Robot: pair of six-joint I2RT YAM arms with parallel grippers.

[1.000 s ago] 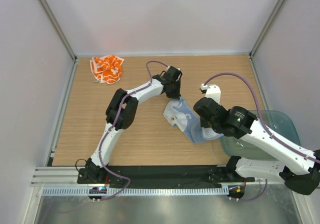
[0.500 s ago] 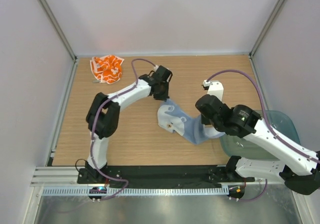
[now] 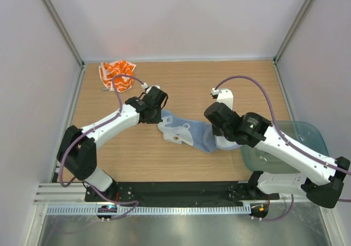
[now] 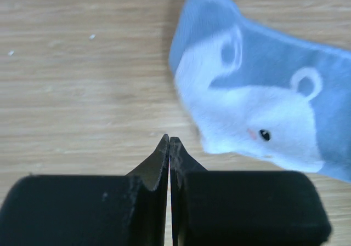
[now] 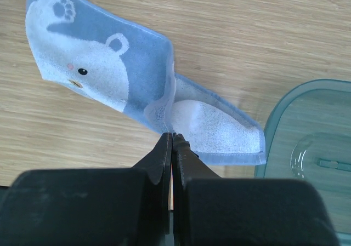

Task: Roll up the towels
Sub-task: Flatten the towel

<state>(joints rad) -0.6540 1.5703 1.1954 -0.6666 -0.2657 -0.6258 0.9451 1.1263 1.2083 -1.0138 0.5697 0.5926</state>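
- blue towel [image 3: 184, 132]: middle of the table [image 3: 230, 84], lying open and creased; rolling apparently not begun.
- orange towel [image 3: 116, 74]: crumpled in the far left corner, unrolled, well apart from both arms.
- right gripper [image 5: 172, 136]: jaws clamped on a fold of the blue towel.
- left gripper [image 4: 169, 142]: jaws together, nothing between them; blue towel just beside the tips.
- teal bin [image 3: 315, 130]: near right edge; no towel visible inside.

The blue towel [image 3: 186, 132] lies in front of me at the middle of the table [image 3: 247, 81], stretched long from left to right, not rolled. Its white bear print faces up, with a round ear, a black eye and a paw. Its right end is folded over, showing a paler underside. The orange-and-white towel [image 3: 117, 74] sits crumpled in my far left corner, well apart.
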